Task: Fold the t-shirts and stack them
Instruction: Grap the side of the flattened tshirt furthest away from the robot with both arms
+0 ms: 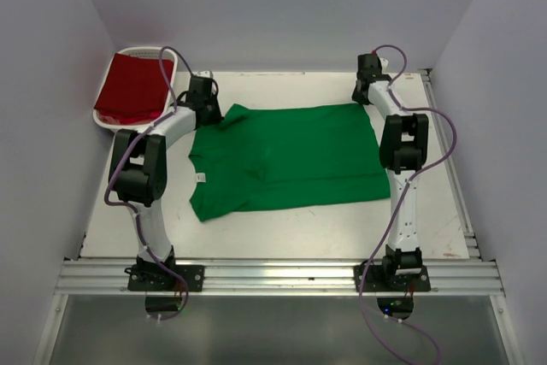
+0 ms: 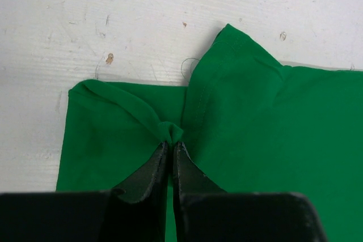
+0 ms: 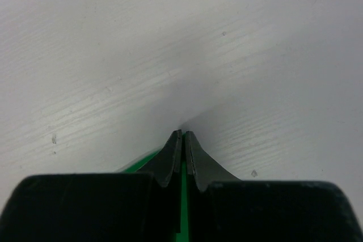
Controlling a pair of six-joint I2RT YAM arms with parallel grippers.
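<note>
A bright green t-shirt (image 1: 291,160) lies spread flat across the middle of the table, its white neck label (image 1: 202,178) at the left edge. My left gripper (image 1: 220,115) is at its far left corner; in the left wrist view this gripper (image 2: 171,144) is shut on a small pinched fold of the green cloth (image 2: 272,128) beside a sleeve seam. My right gripper (image 1: 366,103) is at the shirt's far right corner; in the right wrist view that gripper (image 3: 182,134) is shut with green cloth (image 3: 138,164) between its fingers. A dark red t-shirt (image 1: 132,87) lies in the basket.
The white slatted basket (image 1: 137,51) stands at the far left corner of the white table (image 1: 282,228). Walls close the table in at the back and both sides. An aluminium rail (image 1: 282,278) with both arm bases runs along the near edge.
</note>
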